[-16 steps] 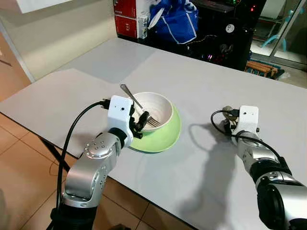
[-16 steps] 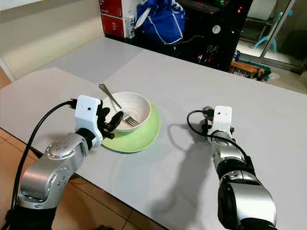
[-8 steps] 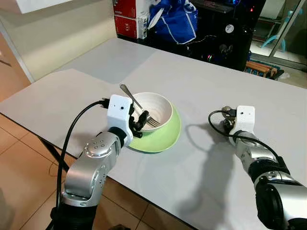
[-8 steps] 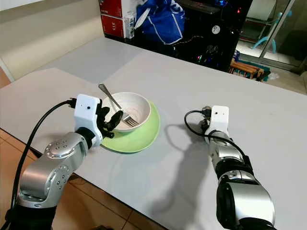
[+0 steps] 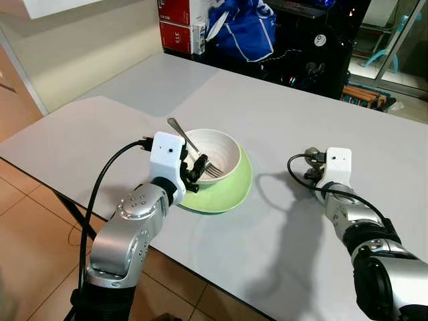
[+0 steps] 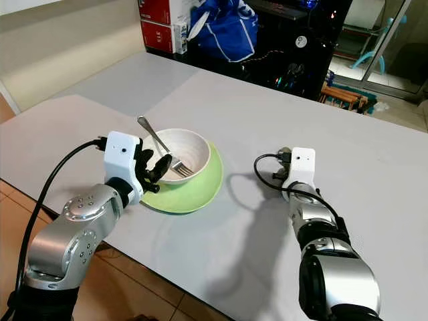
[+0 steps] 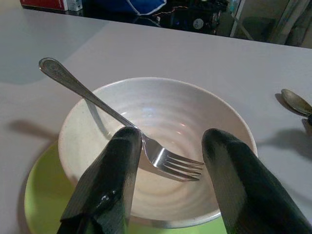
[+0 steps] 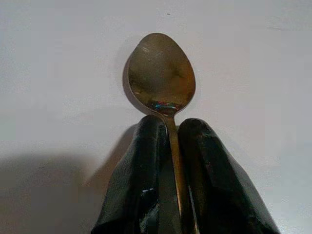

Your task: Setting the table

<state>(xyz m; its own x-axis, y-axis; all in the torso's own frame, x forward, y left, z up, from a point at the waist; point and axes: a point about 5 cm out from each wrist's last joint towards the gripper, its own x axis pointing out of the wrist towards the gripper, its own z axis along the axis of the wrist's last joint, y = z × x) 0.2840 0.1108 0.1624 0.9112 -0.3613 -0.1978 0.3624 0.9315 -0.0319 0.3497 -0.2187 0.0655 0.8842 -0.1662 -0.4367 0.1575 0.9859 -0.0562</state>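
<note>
between right tool (image 8: 168, 146) fingers, spoon (image 8: 162, 73) handle mostly hidden.

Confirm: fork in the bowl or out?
In. The fork lies with tines inside the white bowl, handle leaning over the rim; the open left gripper straddles it.

No legible text, seemingly, anywhere.

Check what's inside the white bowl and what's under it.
Inside the white bowl: a fork, tines down, handle leaning out over the rim. Under the bowl: a green plate; its centre is covered. The open left hand is at the near rim.
</note>
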